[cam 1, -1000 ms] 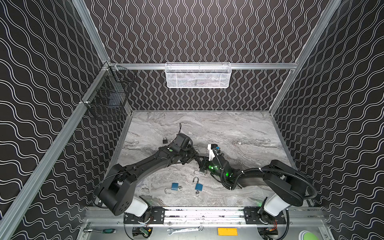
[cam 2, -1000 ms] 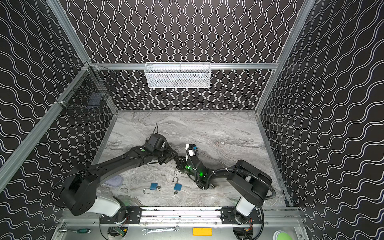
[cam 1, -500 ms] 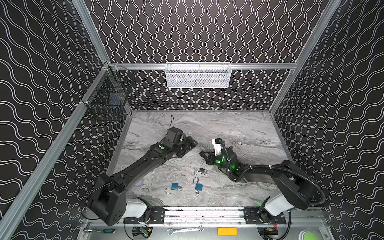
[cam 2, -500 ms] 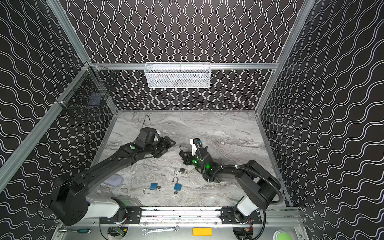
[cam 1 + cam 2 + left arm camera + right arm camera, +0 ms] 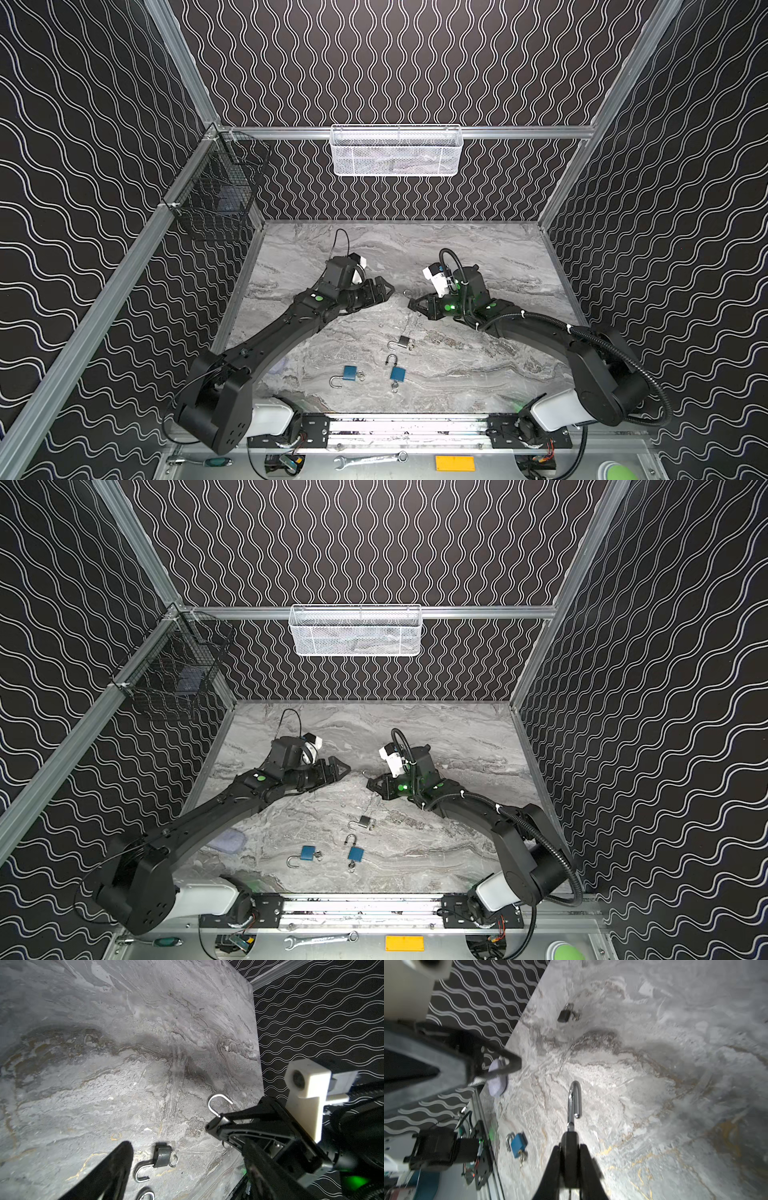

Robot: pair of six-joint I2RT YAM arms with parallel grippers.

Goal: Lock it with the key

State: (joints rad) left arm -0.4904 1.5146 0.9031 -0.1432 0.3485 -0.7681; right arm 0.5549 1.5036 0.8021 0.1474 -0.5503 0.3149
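My right gripper (image 5: 570, 1147) is shut on a black padlock (image 5: 570, 1159) held above the marble table (image 5: 478, 374). Its silver shackle (image 5: 574, 1101) stands open and pokes past the fingertips, seen also as the shackle (image 5: 218, 1103) in the left wrist view. A small ring (image 5: 225, 1144) shows under that gripper; the key itself is hidden. In both top views my left gripper (image 5: 384, 289) is open and empty, a short gap to the left of the right gripper (image 5: 415, 305). In the left wrist view the left gripper (image 5: 187, 1167) is spread wide.
On the table nearer the front lie a dark padlock (image 5: 402, 341) with open shackle and two blue padlocks (image 5: 349, 374) (image 5: 397, 372), each with a key ring. Another black padlock (image 5: 564, 1013) lies far left. A purple pad (image 5: 226, 840), white basket (image 5: 397, 151), black wire basket (image 5: 216, 199).
The grippers were together at the held padlock; my left gripper has opened, let go and drawn back to the left. My right gripper has moved back and right, still holding the padlock.
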